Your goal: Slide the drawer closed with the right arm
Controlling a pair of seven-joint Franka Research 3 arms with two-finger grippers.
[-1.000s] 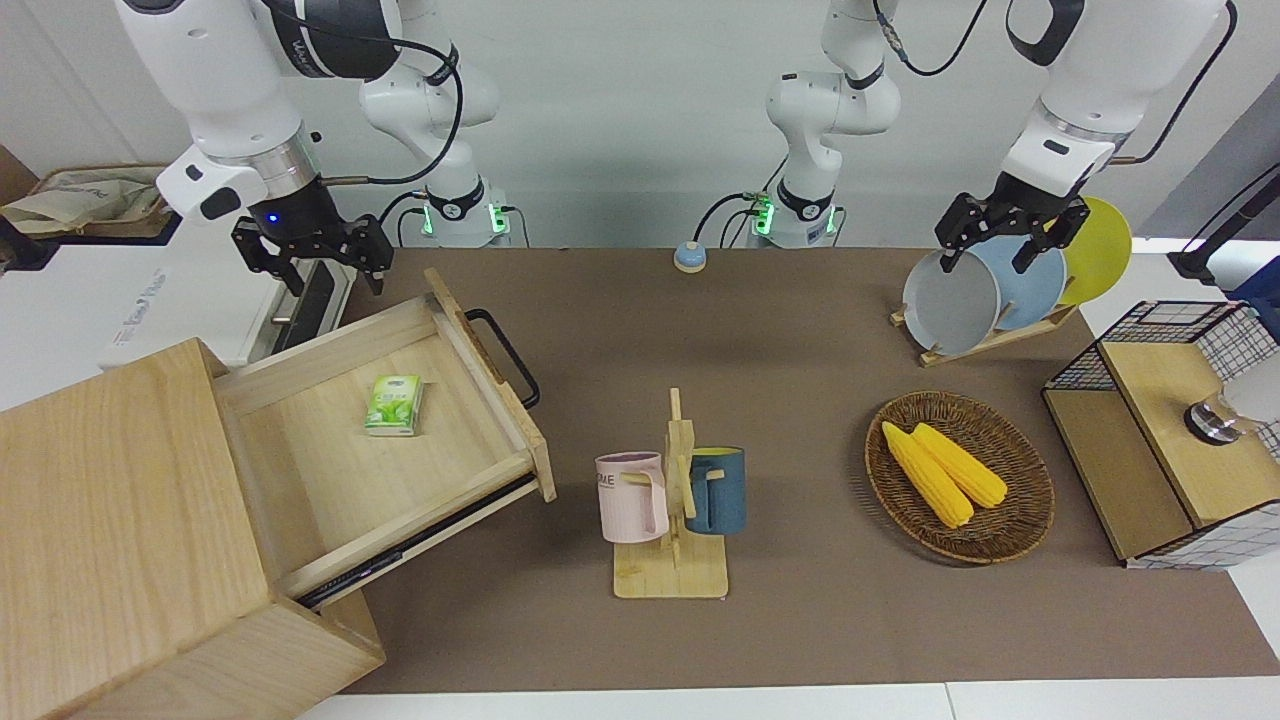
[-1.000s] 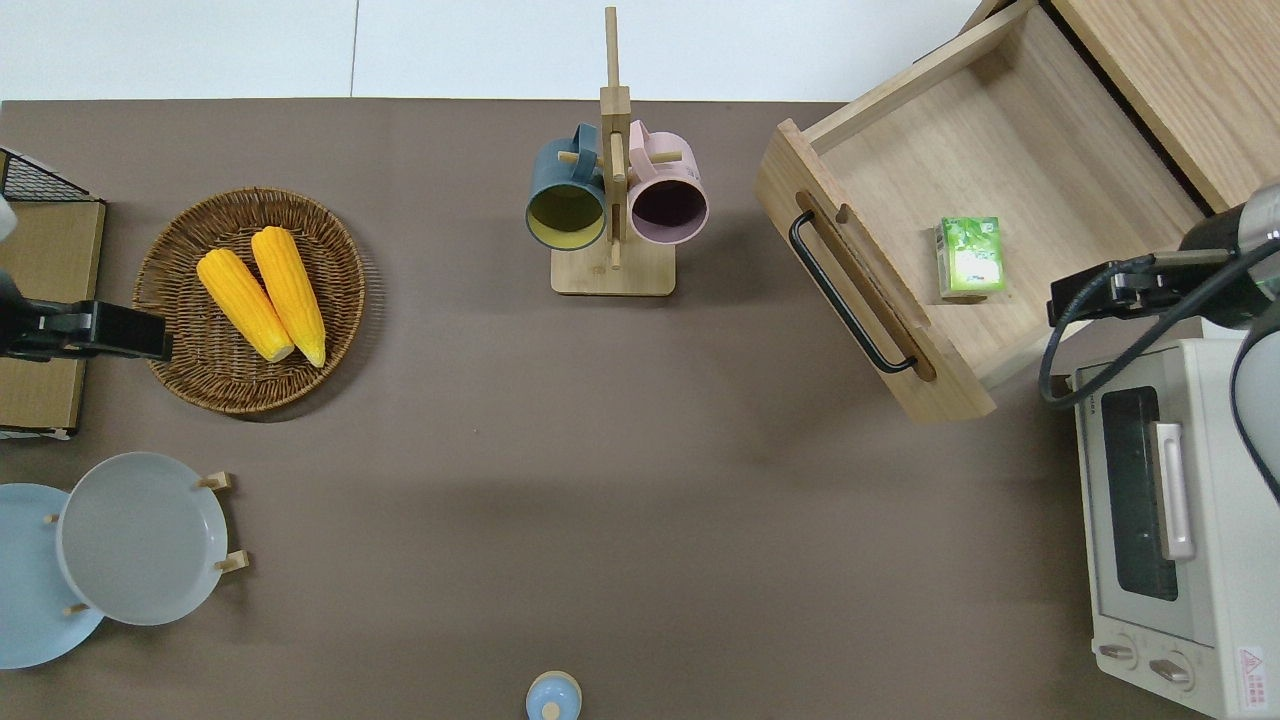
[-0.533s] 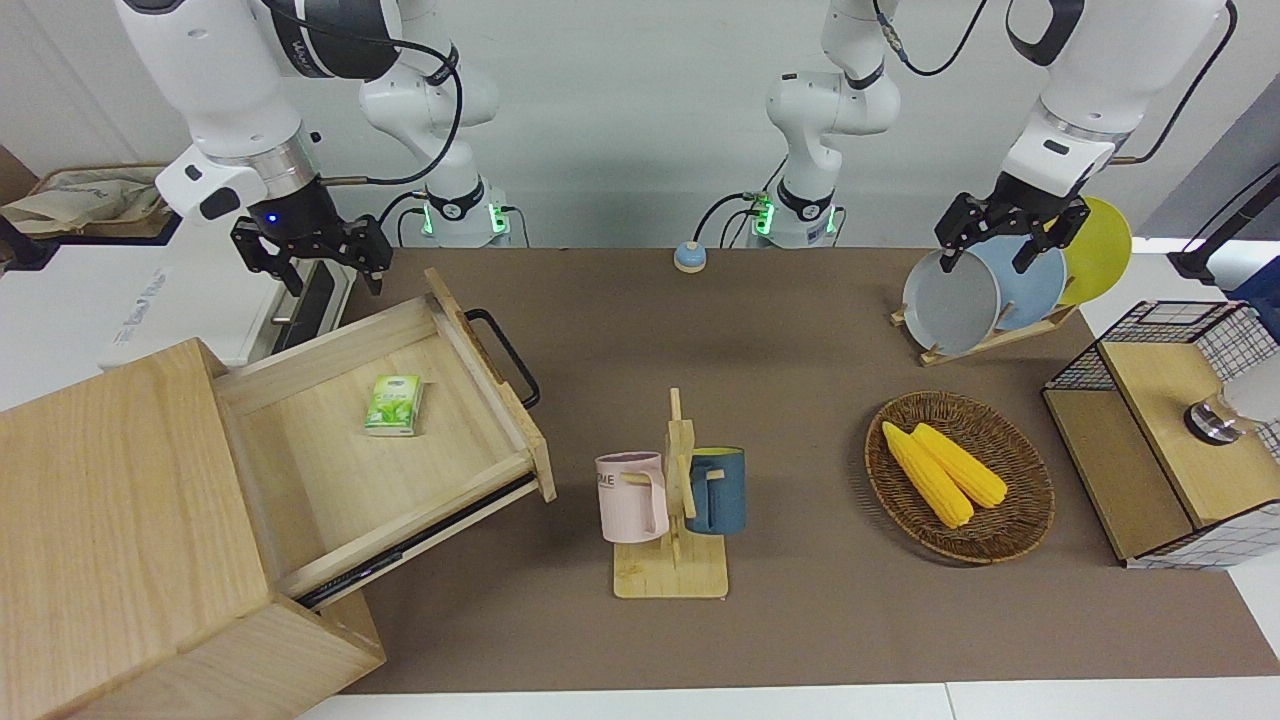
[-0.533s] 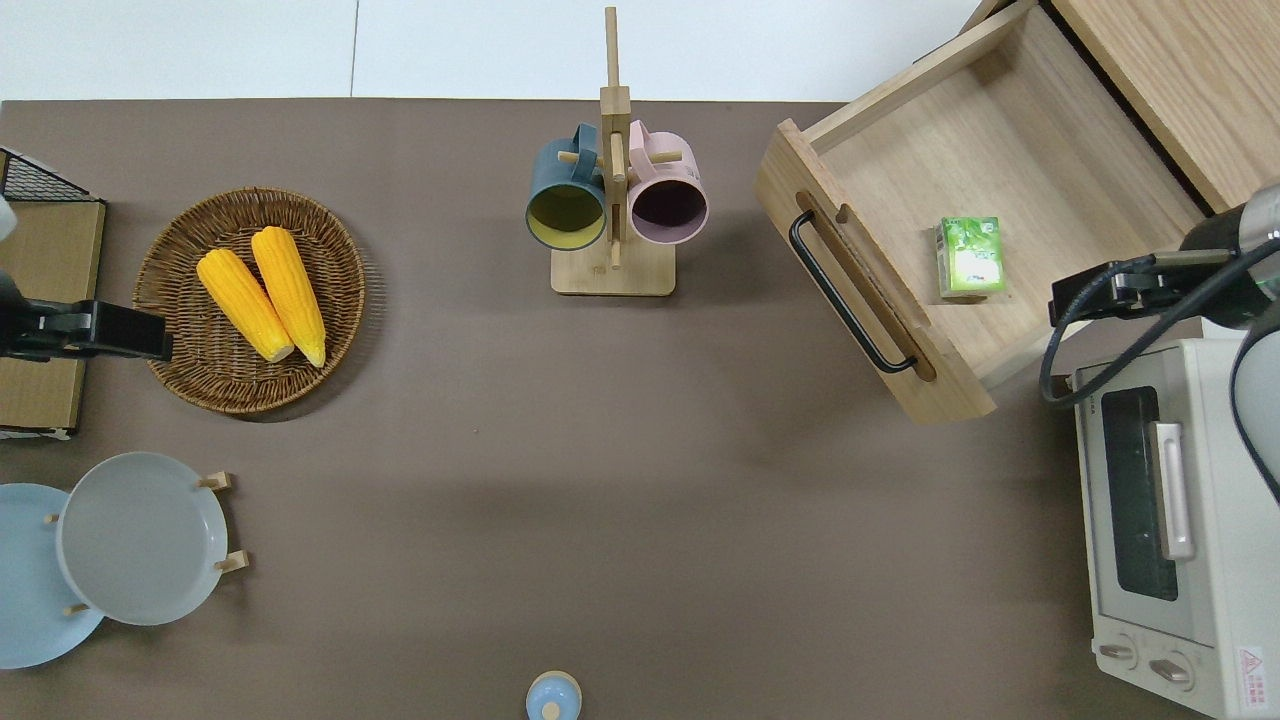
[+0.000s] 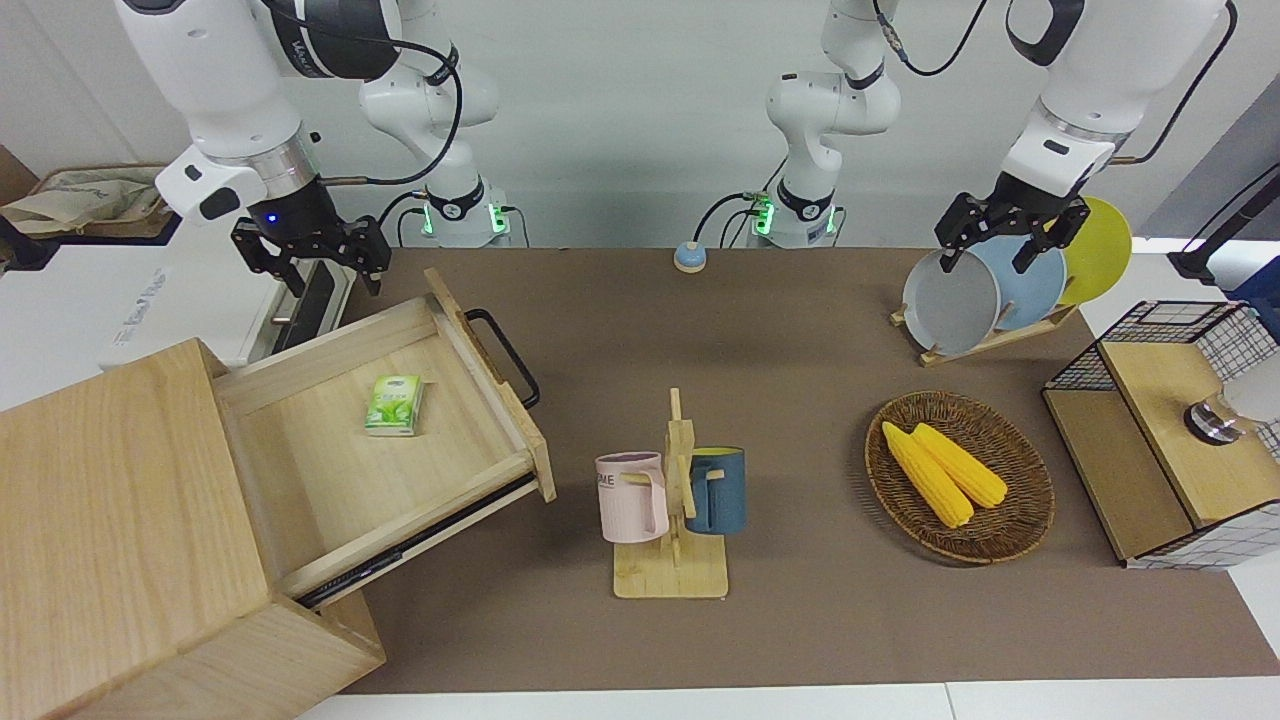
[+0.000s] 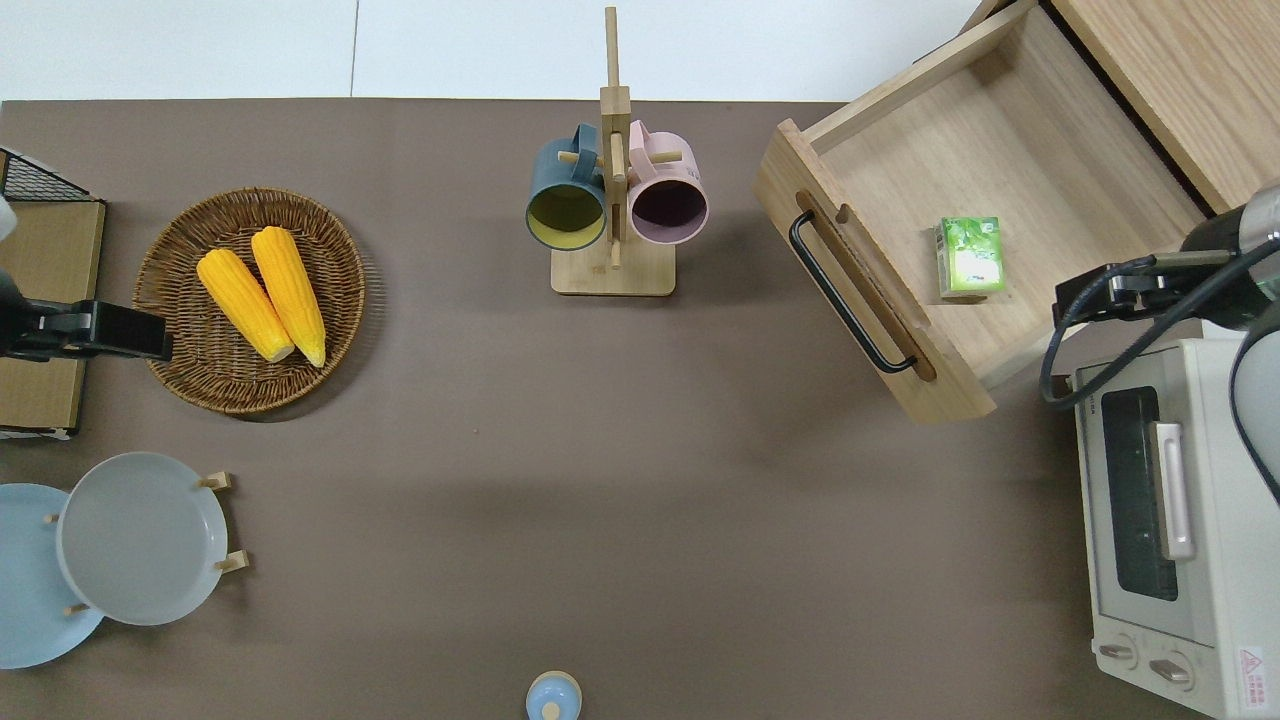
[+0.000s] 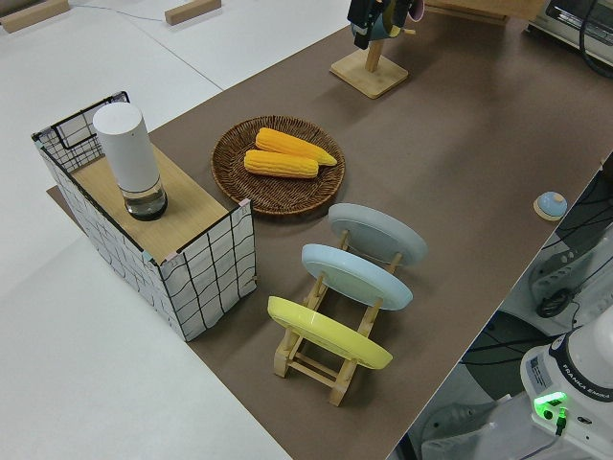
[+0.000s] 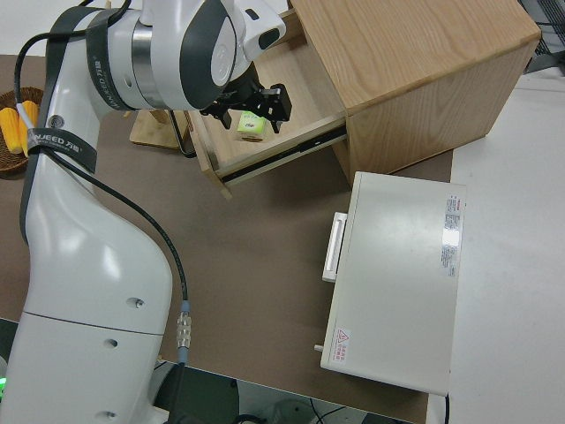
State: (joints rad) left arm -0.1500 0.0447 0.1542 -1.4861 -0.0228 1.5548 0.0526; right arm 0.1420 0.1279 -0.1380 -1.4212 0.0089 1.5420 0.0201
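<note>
Drawer (image 5: 400, 440) pulled well out of the light-wood cabinet (image 5: 110, 530), at right arm's end of counter (image 6: 500, 450). Black bar handle (image 6: 850, 292) on drawer front, untouched. Green tissue pack (image 6: 969, 256) lies flat inside drawer, nearer the robot-side wall.

Right gripper (image 5: 318, 268) up in air, blue wrist light on, jaws spread open, holding nothing. Overhead: it sits over the gap btwn drawer's robot-side corner and white toaster oven (image 6: 1170, 530); apart from the handle. Right side view shows gripper (image 8: 252, 104) over the drawer's edge w/ tissue pack seen just under it.

Left arm parked; left gripper (image 5: 1005, 240) jaws open, empty.

Rest on counter: mug tree (image 6: 612, 200) w/ dark blue mug (image 6: 566, 205) and pink mug (image 6: 668, 200); wicker basket (image 6: 185, 370) w/ 2 corn cobs (image 6: 262, 293); plate rack w/ grey plate (image 6: 140, 538), blue plate (image 6: 25, 590), yellow plate (image 5: 1105, 250); wire-mesh box (image 7: 153, 230) w/ white cylinder (image 7: 127, 158) on top; small blue knob-like item (image 6: 553, 697) near robot bases.
</note>
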